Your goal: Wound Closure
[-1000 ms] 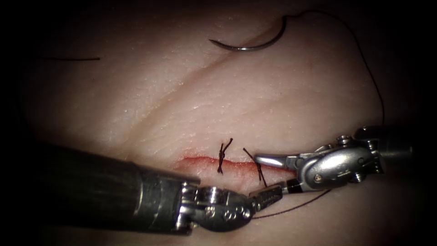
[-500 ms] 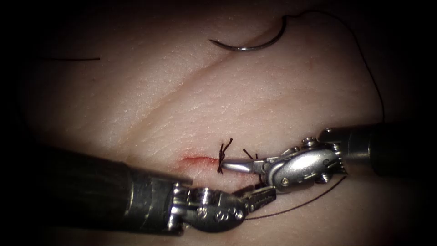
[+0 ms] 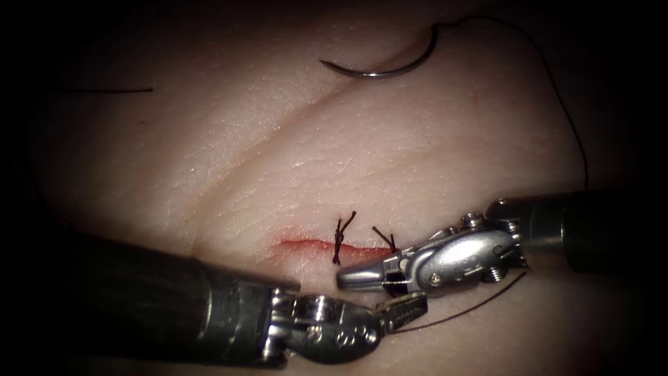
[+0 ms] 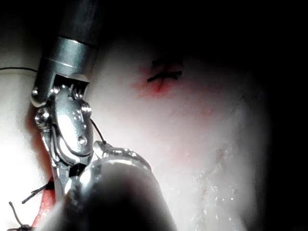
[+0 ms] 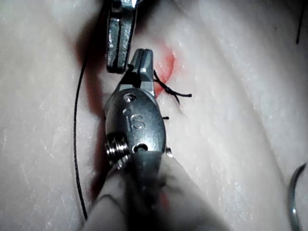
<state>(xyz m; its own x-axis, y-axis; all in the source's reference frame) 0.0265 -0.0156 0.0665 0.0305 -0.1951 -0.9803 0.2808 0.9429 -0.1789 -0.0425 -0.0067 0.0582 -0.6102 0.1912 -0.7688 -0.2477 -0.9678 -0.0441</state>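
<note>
the needle (image 3: 381,64) lies free on the tissue (image 3: 278,160), well apart from both tools, up beyond the cut (image 3: 306,244) and toward the right; it rests on the surface, curve sagging toward the cut, not in the tissue and held by nothing; part of its curve shows in the right wrist view as well (image 5: 292,202); the thread (image 3: 557,97) leaves its right end, arcs out to the right and runs down behind the right arm's tool; a further stretch of thread (image 3: 459,313) sweeps under that tool toward the left arm's tool.

the cut runs left to right, edged with red fluid (image 3: 296,245); two tied stitches cross it, one knot (image 3: 341,240) near the middle with its cut ends standing up, a second knot (image 3: 386,238) just to its right, touching the right tool's upper side.

the right tool (image 3: 348,277) comes in from the right and lies along the near edge of the cut, its fingers together or nearly so, with nothing seen between them; the left tool (image 3: 416,305) comes in from the lower left, its tip just beneath the right tool; the thread runs right up to its fingers, but i cannot tell whether they grip it.

a loose piece of thread (image 3: 111,90) lies far off to the upper left.
</note>
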